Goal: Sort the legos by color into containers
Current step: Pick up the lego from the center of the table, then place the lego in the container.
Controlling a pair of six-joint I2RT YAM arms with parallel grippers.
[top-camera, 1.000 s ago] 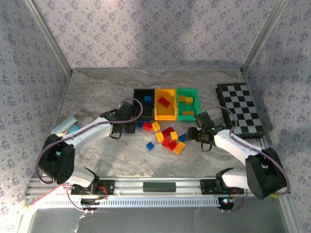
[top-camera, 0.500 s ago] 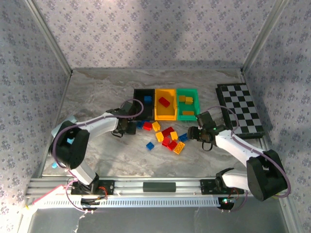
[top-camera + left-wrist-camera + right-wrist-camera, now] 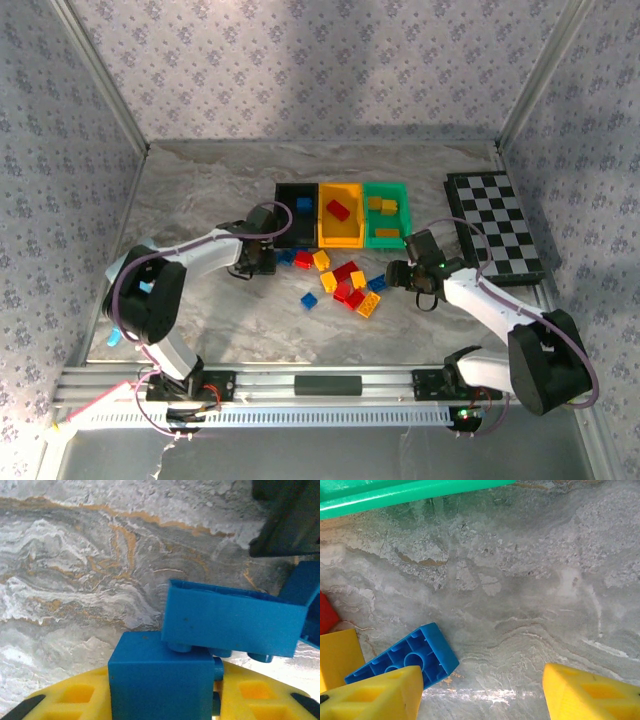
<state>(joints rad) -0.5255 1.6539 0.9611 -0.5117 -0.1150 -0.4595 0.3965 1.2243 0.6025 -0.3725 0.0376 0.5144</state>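
Since my left end effector [image 3: 162, 705] pinches the lower-centre blue brick [image 3: 160, 675], I should lift straight, shedding the leaning brick [image 3: 232, 625]; right end effector [image 3: 482, 690] gapes wide.

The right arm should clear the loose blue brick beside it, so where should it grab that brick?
Take the blue brick across its two long side walls, coming straight down. It lies hollow underside up on the table, skewed to the open right gripper, so the wrist probably needs turning first to square up with those walls.
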